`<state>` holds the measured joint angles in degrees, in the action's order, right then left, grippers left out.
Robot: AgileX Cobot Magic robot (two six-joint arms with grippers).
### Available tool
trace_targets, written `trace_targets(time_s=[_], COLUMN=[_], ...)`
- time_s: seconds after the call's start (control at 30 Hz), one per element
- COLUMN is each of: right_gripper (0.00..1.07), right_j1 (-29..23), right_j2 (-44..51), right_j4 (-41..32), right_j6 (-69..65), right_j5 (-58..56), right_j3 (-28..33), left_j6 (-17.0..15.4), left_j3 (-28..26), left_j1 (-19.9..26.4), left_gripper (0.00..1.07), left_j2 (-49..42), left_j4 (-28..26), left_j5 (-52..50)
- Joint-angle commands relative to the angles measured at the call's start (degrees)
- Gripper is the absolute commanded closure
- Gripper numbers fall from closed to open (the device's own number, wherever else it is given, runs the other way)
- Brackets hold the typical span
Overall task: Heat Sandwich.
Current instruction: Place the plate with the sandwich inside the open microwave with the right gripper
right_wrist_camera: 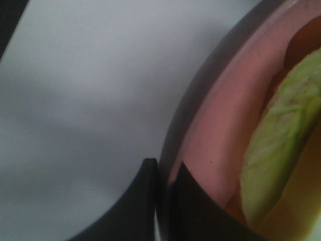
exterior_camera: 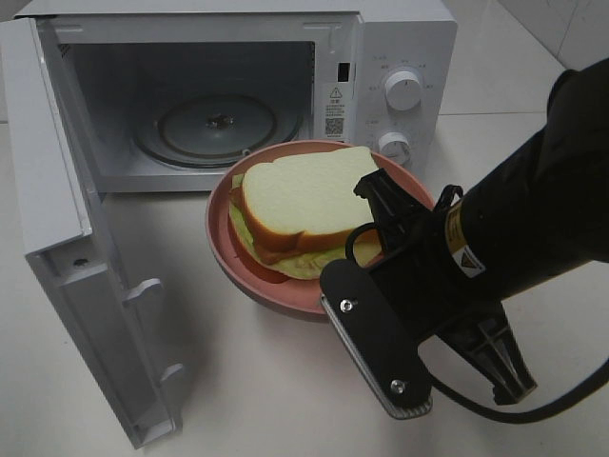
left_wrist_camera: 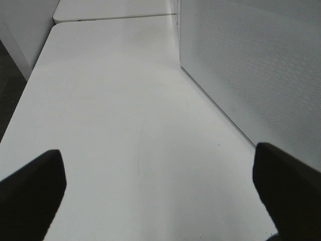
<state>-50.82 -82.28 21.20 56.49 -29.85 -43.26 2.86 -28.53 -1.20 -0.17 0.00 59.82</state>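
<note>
- Step in hand: carrying the sandwich (exterior_camera: 304, 200) to the oven. It lies on the pink plate (exterior_camera: 221, 249), just in front of the open microwave (exterior_camera: 400, 38).
- The right gripper (right_wrist_camera: 163, 168) is clamped on the plate's rim, with 1 finger outside and 1 inside.
- The left gripper (left_wrist_camera: 158, 188) hangs with its jaws wide apart over the bare table (left_wrist_camera: 125, 100), holding nothing.
- Next move, as I judge it: keep the plate level, slide it through the opening and set it centred on the glass turntable (exterior_camera: 214, 129), clear of the door (exterior_camera: 57, 190).
- The plate is lifted, not resting. The right arm hides the near rim, and the right wrist view shows only 1 edge of the filling.
</note>
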Motion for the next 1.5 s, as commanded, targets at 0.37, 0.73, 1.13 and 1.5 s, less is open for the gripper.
trace_targets(time_s=[0.37, 0.73, 1.13, 1.5], right_gripper=[1.05, 1.05, 1.07, 1.07], right_j1=[4.24, 5.9, 6.25, 6.93], right_j2=[-1.66, -9.68, -16.33, -21.31], right_j4=[-5.56, -7.28, -9.8, -9.74], right_j6=[14.44, 17.99, 20.97, 21.37], right_j5=[4.98, 3.5, 1.55, -2.46], right_j3=[-1.55, -9.97, -17.82, -25.78], left_j6=[-0.23, -0.23, -0.23, -0.23], left_j3=[0.29, 0.29, 0.29, 0.29], left_j1=[0.0, 0.0, 0.0, 0.0], left_gripper=[0.1, 0.1, 0.1, 0.1], left_j2=[-1.49, -1.49, -1.49, -1.49], left_j4=[0.0, 0.0, 0.0, 0.0], left_j5=[-0.52, -0.52, -0.52, -0.52])
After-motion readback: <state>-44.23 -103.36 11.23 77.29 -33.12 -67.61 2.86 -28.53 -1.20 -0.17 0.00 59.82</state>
